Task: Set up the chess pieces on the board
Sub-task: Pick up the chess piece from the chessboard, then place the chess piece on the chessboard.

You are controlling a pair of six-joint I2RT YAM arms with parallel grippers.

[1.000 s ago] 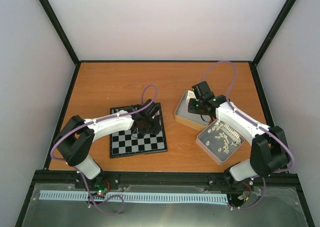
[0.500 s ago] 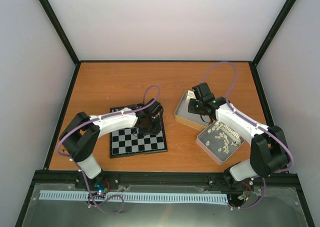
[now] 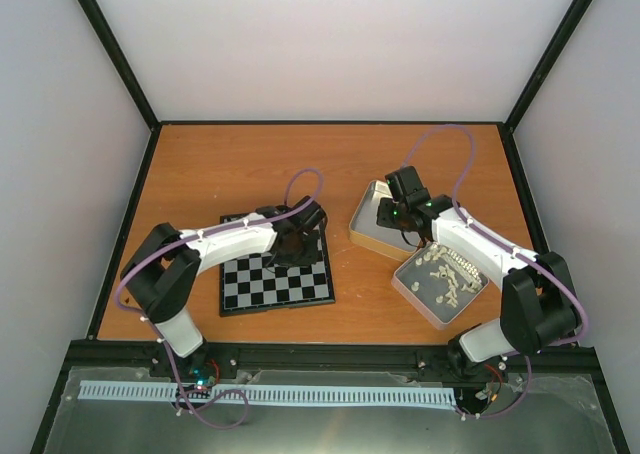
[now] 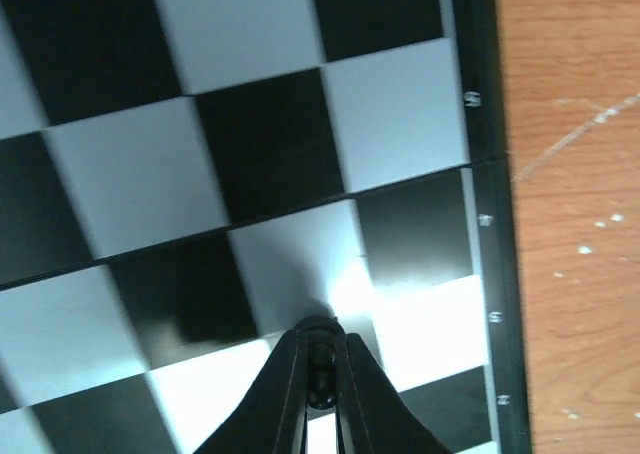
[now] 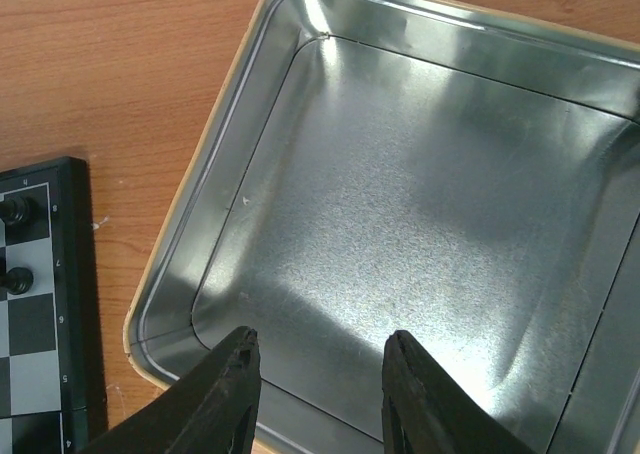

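Watch the board (image 3: 270, 286) first. It lies loose on the table (image 3: 200, 164), and if your left gripper (image 4: 321, 346) presses down while seating its load, the board may shift and the square be missed.

That gripper's fingers are pressed together on what looks like a small dark piece (image 4: 321, 366), low over a square near the numbered edge. So slight a pinch could let the piece twist, tip on release or cling to a finger.

Your right gripper (image 5: 320, 346), fingers spread and holding nothing, hangs over the empty tin (image 5: 420, 204), and a low sweep could catch its rim. The white pieces (image 3: 445, 272) lie in the other tin (image 3: 410, 286). Two black pieces (image 5: 12, 212) stand at the board's edge.

Since a second ago, your left arm has drawn its elbow in and its fingers, then partly apart, have closed. The right arm has not moved.
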